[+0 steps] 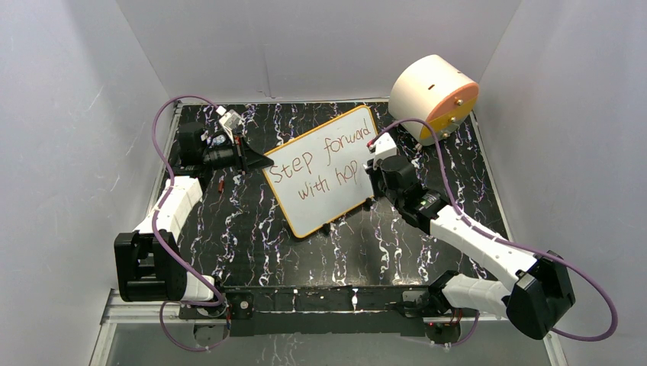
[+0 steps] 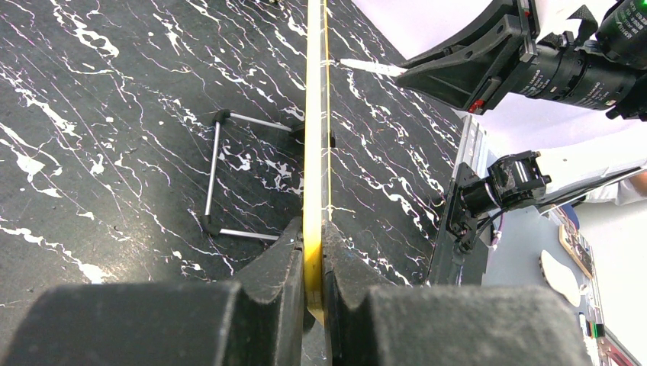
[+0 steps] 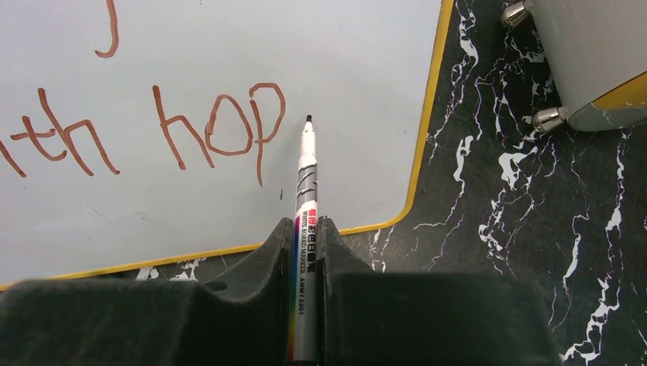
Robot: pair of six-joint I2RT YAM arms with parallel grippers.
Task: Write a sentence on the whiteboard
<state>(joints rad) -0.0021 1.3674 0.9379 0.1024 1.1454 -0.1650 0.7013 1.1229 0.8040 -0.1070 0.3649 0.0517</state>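
Observation:
The whiteboard (image 1: 324,171), white with a thin yellow frame, lies tilted in the middle of the black marbled table. The sentence (image 1: 324,164) on it reads "Step forward" over "with hop" in reddish-brown marker. My left gripper (image 1: 259,162) is shut on the board's left edge; in the left wrist view the yellow frame (image 2: 313,152) runs edge-on between the jaws of the left gripper (image 2: 313,263). My right gripper (image 3: 307,232) is shut on a whiteboard marker (image 3: 305,229). Its tip (image 3: 308,120) sits just right of the "p" of "hop" (image 3: 217,130), at the board surface (image 3: 343,69).
A round peach-and-orange drum (image 1: 433,97) stands at the back right, close to the board's far corner; its metal feet (image 3: 548,118) show in the right wrist view. A wire stand (image 2: 221,175) lies behind the board. White walls enclose the table on three sides.

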